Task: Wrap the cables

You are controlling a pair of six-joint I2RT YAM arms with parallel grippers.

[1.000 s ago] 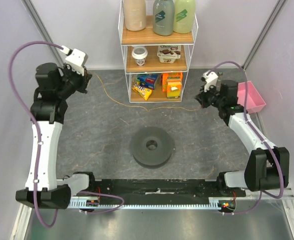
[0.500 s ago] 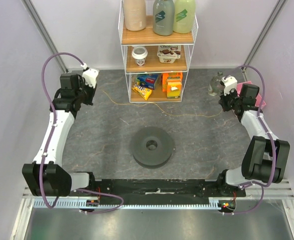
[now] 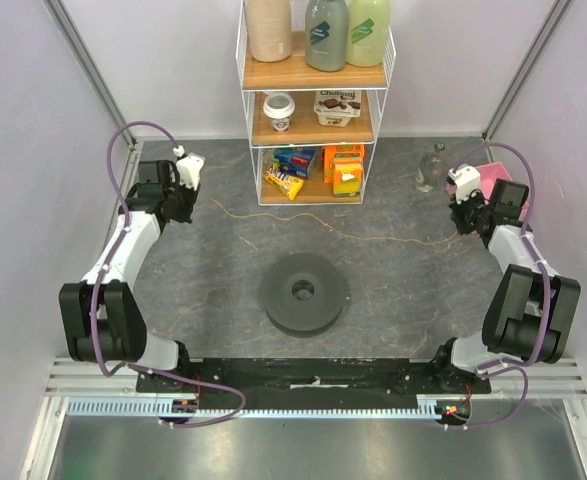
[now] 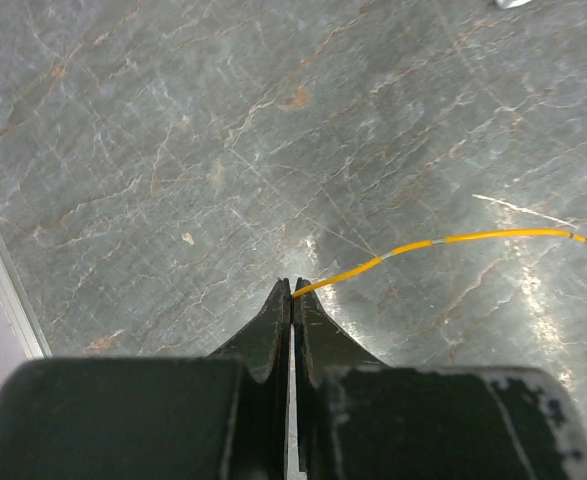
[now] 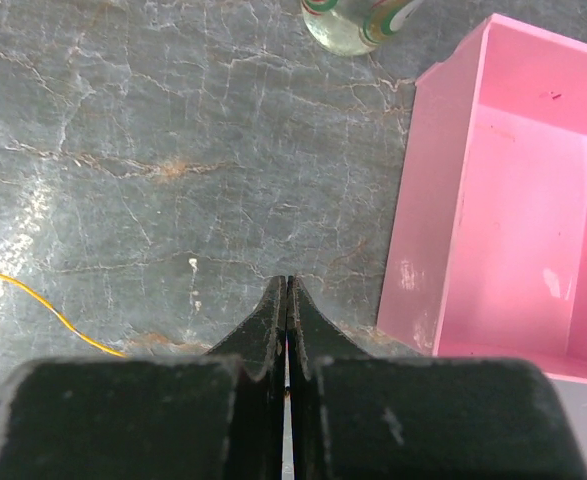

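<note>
Grey marbled tabletop (image 3: 223, 260), seen from above: the dark spool (image 3: 304, 293) sits bare at centre, and the thin yellow cable (image 3: 373, 237) hangs stretched above the surface beyond the spool, between it and the wire shelf rack (image 3: 316, 110). I have the left gripper (image 3: 178, 203) beyond and left of the spool at one end of the line, and the right gripper (image 3: 466, 222) beyond and right of it at the other.

Left wrist view: jaws pressed together, the cable (image 4: 473, 238) coming straight out of their tips (a firm pinch, by the look).

Right wrist view: jaws likewise closed, a pink bin (image 5: 503, 200) beside them. The cable (image 5: 53, 315) slips under the gripper's body, and I cannot tell whether it is pinched.

My reading: the line is straightened and no turn is wound yet. Next I must bring one end to the spool and lay a first loop without slack.
</note>
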